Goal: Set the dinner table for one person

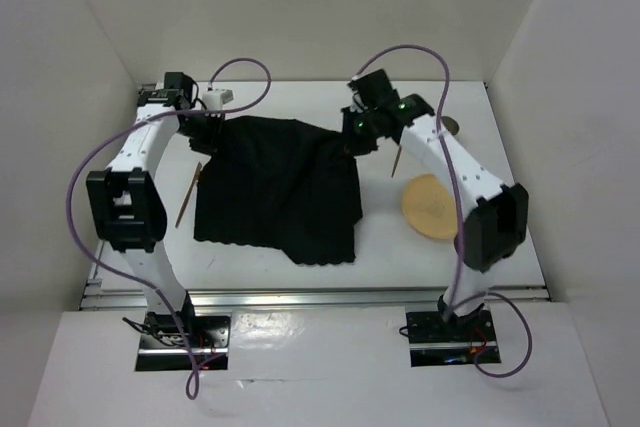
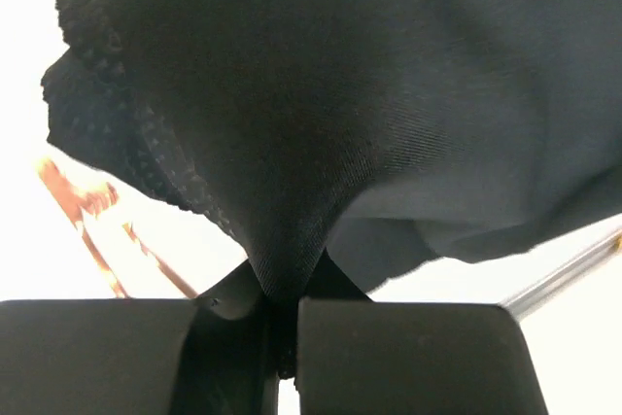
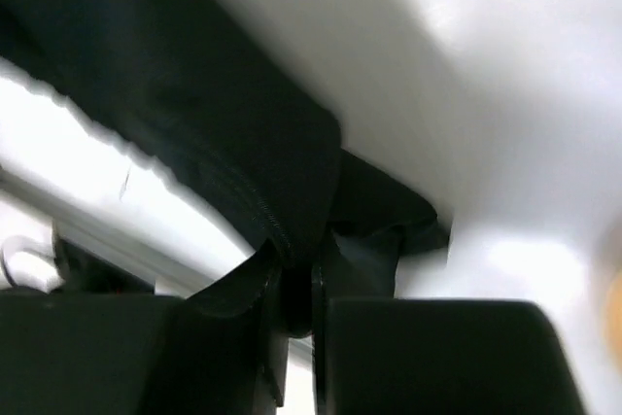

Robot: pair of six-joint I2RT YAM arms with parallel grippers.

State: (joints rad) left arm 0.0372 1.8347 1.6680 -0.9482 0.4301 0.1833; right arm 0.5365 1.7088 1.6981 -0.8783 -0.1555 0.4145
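A black cloth placemat (image 1: 275,187) lies spread on the white dinner table (image 1: 400,257), its far edge lifted. My left gripper (image 1: 210,141) is shut on the placemat's far-left corner. In the left wrist view the cloth (image 2: 340,94) fans up out of the closed jaws of that gripper (image 2: 282,308). My right gripper (image 1: 352,141) is shut on the far-right corner. The right wrist view shows the hemmed cloth edge (image 3: 194,114) pinched in that gripper (image 3: 299,274).
A round tan plate (image 1: 430,205) sits right of the placemat, under the right arm. One thin wooden stick (image 1: 188,197) lies left of the cloth, another (image 1: 398,161) near the plate. A small white housing is mounted on my left gripper. White walls enclose the table.
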